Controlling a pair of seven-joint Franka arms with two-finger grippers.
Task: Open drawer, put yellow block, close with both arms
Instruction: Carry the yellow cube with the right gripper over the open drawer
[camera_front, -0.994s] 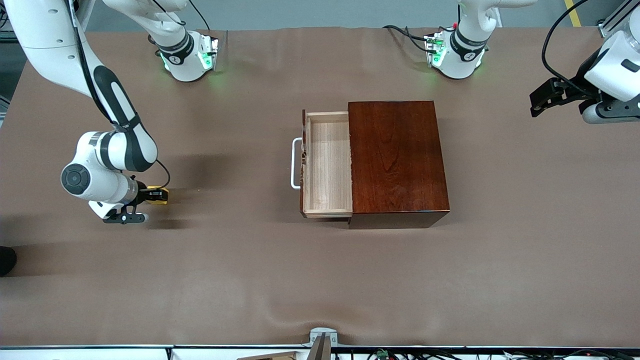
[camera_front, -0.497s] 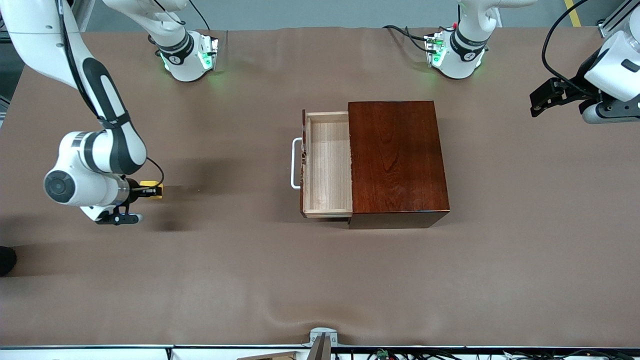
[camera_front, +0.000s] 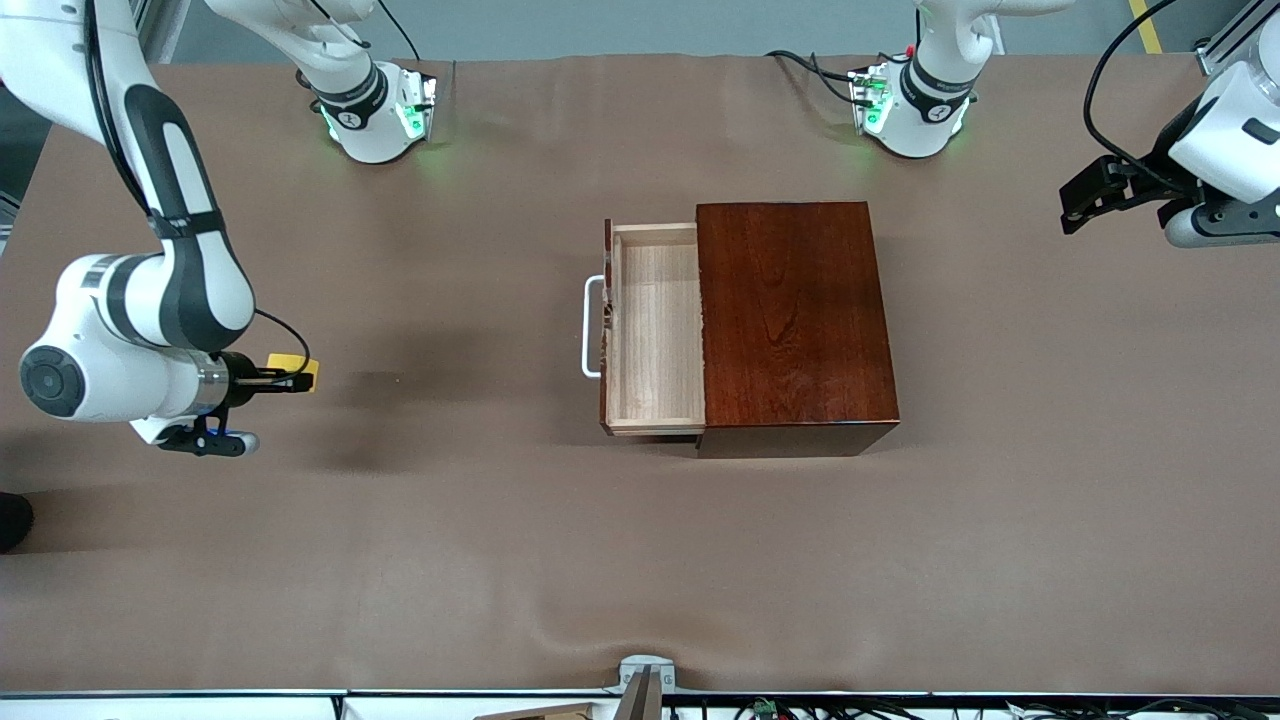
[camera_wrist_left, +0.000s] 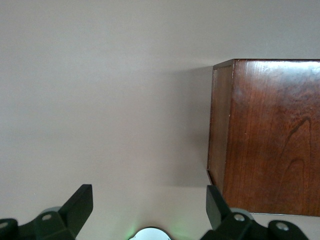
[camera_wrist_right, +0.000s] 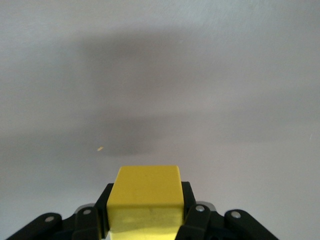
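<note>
While gripping yellow block (camera_front: 297, 371): right claw (camera_front: 292, 379) horiz.

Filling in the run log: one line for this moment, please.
pale wood drawer: open | right gripper: holds small yellow cube | left gripper: open, waiting

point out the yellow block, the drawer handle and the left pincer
yellow block (camera_wrist_right: 145, 197), right wrist view, on its top face between the right pincer's fingers
drawer handle (camera_front: 587, 327), front view, on the white bar's middle
left pincer (camera_wrist_left: 150, 210), left wrist view, midway between its open fingertips
</note>
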